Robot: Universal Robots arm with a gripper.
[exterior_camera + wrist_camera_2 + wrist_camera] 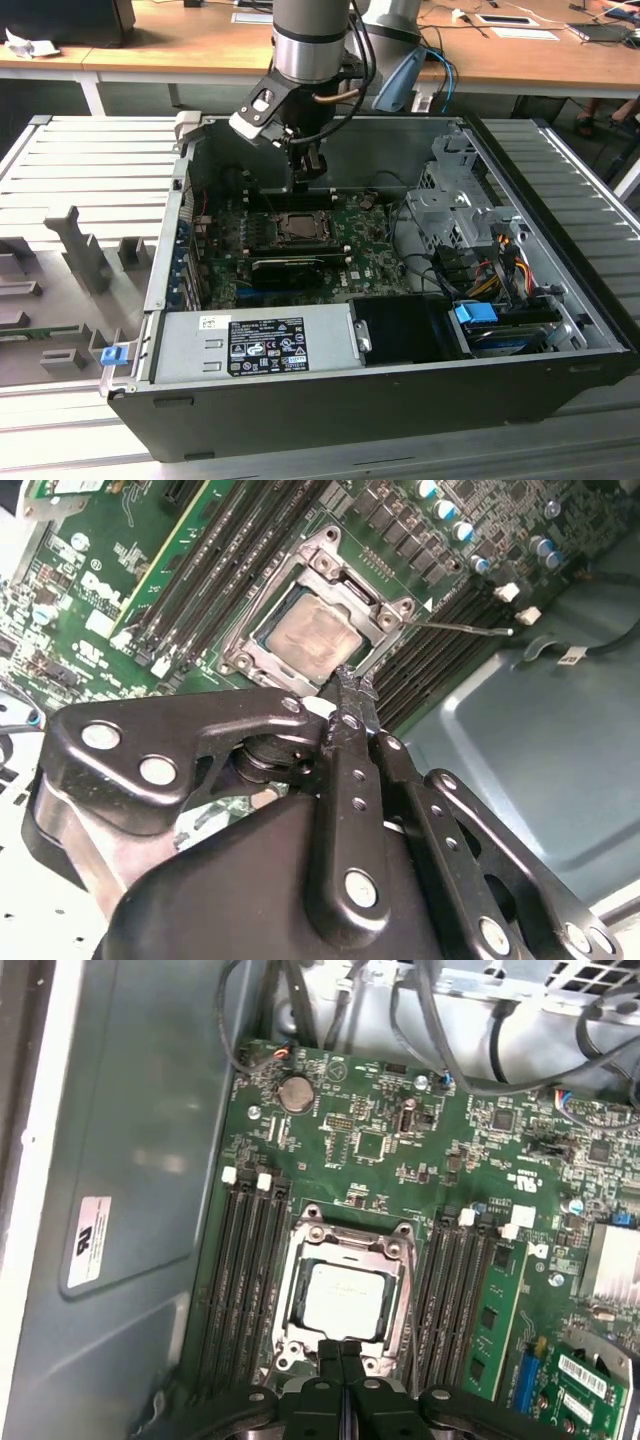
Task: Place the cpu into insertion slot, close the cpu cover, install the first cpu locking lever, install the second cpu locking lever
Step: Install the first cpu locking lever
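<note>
Gripper point(340, 1358) fingers are pressed together and hold nothing; in the exterior view it hangs at twelve o'clock of the slot point(284, 226), low inside the case point(400, 395), with the card point(290, 265) at six o'clock of that slot. In both wrist views the tips sit just beside the slot's rim, close above the board point(380, 1175); whether they touch anything I cannot tell.

The cpu point(342, 1298) lies flat in the slot, its pale face showing through the cut-out of the cover point(352, 1237), which looks folded down over it; so placing and closing appear done. A thin lever point(462, 629) stands out free of the slot in the second wrist view, slanting over the memory slots point(245, 1280); my reading is that the work now concerns the levers.

To do this well, the joined tips should bear on the lever's handle end, not its springy middle; push steadily down and sideways so it tucks under its hook; keep clear of the cpu face and the memory clips; a slip could scrape the board.
</note>
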